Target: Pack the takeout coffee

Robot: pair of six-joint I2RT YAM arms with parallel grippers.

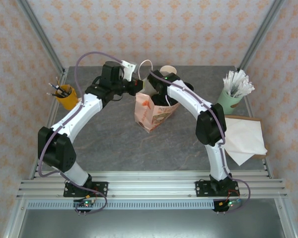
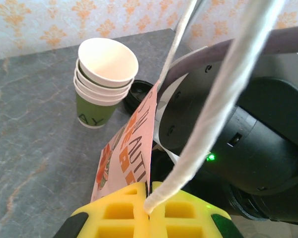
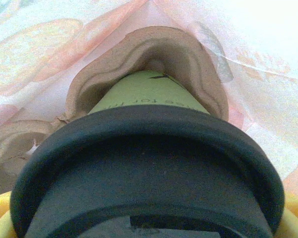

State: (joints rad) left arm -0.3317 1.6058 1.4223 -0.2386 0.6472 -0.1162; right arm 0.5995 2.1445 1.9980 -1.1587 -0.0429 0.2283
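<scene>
The takeout coffee, a green cup (image 3: 139,91) under a black lid (image 3: 149,163), is held by my right gripper (image 3: 149,220), which is spread wide around it; yellow fingertips (image 3: 0,215) show at the lower corners. The cup's base sits in the well of a brown pulp carrier (image 3: 154,47) inside the pink printed paper bag (image 1: 150,113). From above, my right gripper (image 1: 158,88) reaches down into the bag's mouth and the cup is hidden. My left gripper (image 2: 150,199) is shut on the bag's white rope handle (image 2: 213,109), holding that side up beside the bag's printed panel (image 2: 131,144).
A stack of lidless green cups (image 2: 103,82) stands just behind the bag, with black lids (image 2: 138,93) beside it. A mint cup of white sticks (image 1: 233,94) and paper napkins (image 1: 244,138) lie at the right. A yellow cup of pens (image 1: 65,96) stands at the left.
</scene>
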